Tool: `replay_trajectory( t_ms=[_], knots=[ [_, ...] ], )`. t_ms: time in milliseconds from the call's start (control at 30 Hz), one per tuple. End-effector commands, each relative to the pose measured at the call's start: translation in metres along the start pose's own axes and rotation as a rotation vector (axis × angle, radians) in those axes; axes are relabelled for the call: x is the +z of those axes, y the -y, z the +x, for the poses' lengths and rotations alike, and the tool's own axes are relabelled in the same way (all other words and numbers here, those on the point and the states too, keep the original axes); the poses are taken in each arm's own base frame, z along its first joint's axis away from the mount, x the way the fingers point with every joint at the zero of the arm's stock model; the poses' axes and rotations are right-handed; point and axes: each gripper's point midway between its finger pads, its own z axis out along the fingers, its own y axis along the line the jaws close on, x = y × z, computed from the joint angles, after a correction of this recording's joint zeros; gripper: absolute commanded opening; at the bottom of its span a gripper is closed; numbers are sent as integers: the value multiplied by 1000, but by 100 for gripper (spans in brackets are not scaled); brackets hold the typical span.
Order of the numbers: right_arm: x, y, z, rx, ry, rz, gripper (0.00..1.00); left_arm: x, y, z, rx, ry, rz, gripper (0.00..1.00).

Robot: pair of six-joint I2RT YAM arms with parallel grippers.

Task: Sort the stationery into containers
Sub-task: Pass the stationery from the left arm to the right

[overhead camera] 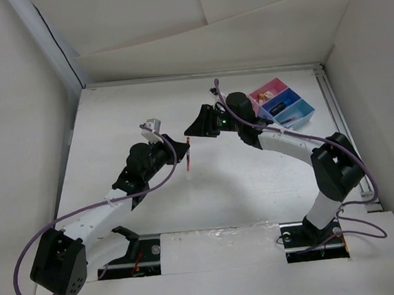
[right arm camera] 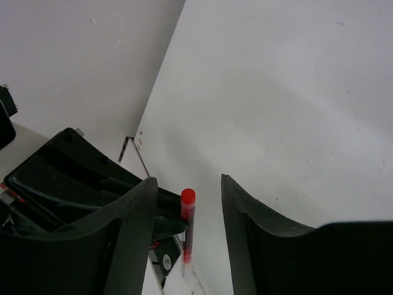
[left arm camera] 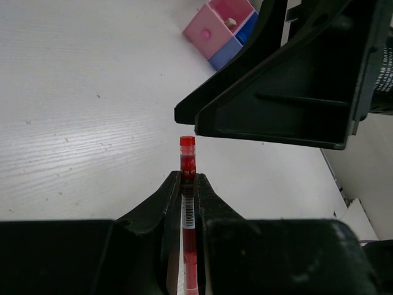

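Red cylindrical pen [left arm camera: 188, 155] between left fingers [left arm camera: 155, 206]

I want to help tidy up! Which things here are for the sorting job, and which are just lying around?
For the job: red pen, pinched in the left gripper; open right gripper close to it; pink and blue trays.
Just there: purple cables; white table; white walls.
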Motion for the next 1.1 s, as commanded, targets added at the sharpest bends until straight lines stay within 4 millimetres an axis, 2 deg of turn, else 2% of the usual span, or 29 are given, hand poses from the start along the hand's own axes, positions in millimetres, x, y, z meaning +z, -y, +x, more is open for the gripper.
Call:
replay_trajectory(
  t_ms=[0,200,300,333,433,500,600,633,700,733,767,833,867,900,967,1067],
  knots=[
    [8,-22,-17,-31,40,-68,50,-2,20,-19,36,61,80,0],
    [11,-23,-10,-25,23,-86,31,-6,26,-22,29,70,100,0],
    [11,-25,-11,-20,29,-92,30,-6,29,-20,30,64,109,0],
    [13,-20,-5,-11,12,-87,29,-6,27,-21,29,70,100,0],
    [13,-20,-5,0,11,-87,25,-3,35,-27,33,80,119,0],
    [14,-17,0,2,-1,-90,25,-1,37,-27,33,91,104,0],
    [14,-14,0,12,6,-84,38,4,42,-27,43,80,101,0],
    [15,-13,7,16,-9,-82,43,6,40,-24,42,72,95,0],
    [13,-16,7,11,-3,-89,47,6,38,-26,41,81,82,0],
    [12,-17,2,6,21,-80,47,7,36,-27,40,88,73,0],
    [12,-12,4,12,21,-66,47,7,36,-27,40,88,72,0],
    [6,-22,-3,-1,45,-77,48,7,36,-30,40,94,64,0],
    [6,-19,0,4,40,-71,48,7,35,-31,30,99,57,0],
    [1,-27,-8,-9,71,-75,48,7,32,-30,29,97,44,0],
    [-3,-27,-13,-11,100,-60,48,8,32,-32,28,99,34,0],
    [-8,-26,-10,-16,103,-49,48,9,28,-29,17,90,16,0]
  ],
)
